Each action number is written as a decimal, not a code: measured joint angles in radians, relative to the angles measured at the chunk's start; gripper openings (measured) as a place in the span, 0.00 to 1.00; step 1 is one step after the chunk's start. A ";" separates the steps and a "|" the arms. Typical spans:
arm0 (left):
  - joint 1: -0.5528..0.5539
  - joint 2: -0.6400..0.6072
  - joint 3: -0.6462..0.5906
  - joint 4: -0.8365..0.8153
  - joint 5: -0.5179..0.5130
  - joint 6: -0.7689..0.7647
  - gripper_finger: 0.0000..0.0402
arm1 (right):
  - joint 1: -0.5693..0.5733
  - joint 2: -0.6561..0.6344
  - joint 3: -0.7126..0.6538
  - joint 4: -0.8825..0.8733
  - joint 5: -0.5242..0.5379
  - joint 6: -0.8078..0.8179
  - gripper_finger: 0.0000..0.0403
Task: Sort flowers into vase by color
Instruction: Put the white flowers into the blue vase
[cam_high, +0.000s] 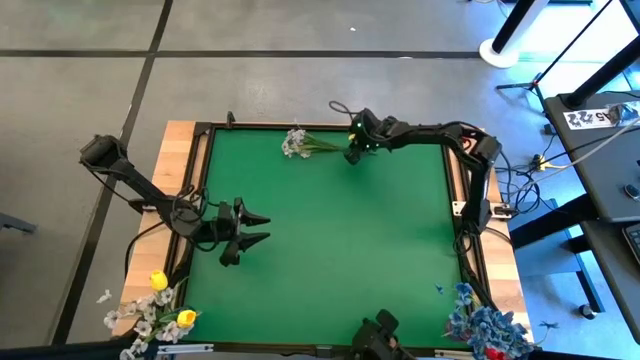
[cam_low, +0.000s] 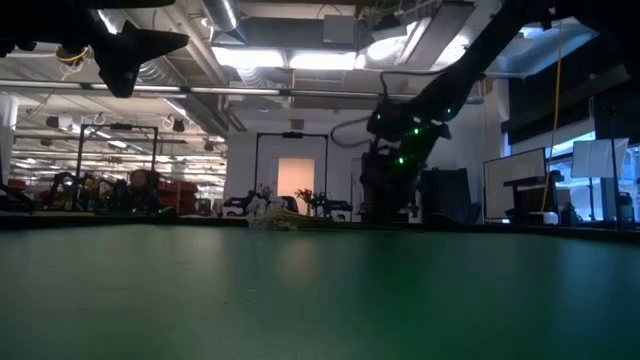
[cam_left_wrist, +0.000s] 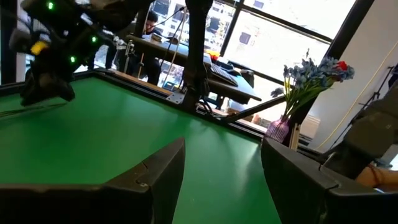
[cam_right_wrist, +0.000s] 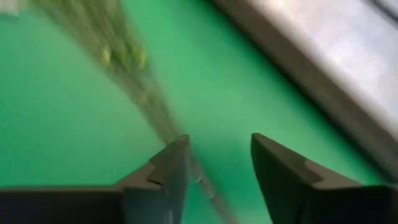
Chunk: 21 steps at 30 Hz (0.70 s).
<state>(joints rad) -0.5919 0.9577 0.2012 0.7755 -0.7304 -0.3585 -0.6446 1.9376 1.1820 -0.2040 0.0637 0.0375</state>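
No writing can be read anywhere. On the green mat (cam_high: 330, 240), the white spray (cam_high: 296, 142) lies near the far edge, its stem reaching the right gripper (cam_high: 352, 155). That gripper's fingers stand apart astride the blurred stem (cam_right_wrist: 163, 118), not closed on it. The left gripper (cam_high: 262, 227) hovers wide and empty over the mat's left part. Yellow tulips (cam_high: 160, 281) sit off the mat's near-left corner, blue sprays (cam_high: 487, 322) off its near-right, both partly cut off.

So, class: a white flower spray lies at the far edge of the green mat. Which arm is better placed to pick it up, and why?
The right. Its right gripper hangs over the white flower spray stem end, jaws parted beside the stem. The left gripper is open over bare mat, well away.
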 joint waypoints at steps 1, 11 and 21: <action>-0.001 0.000 0.000 0.000 0.000 -0.003 0.51 | 0.000 0.015 0.000 -0.008 -0.012 -0.013 0.45; -0.014 0.000 0.000 0.002 0.007 -0.007 0.51 | 0.037 0.045 0.003 -0.024 -0.098 -0.047 0.38; -0.014 0.000 0.000 0.004 -0.013 -0.028 0.51 | 0.090 0.045 0.003 -0.060 -0.043 -0.073 0.17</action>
<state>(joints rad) -0.6056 0.9581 0.2012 0.7799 -0.7430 -0.3870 -0.5543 1.9827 1.1851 -0.2638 0.0208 -0.0353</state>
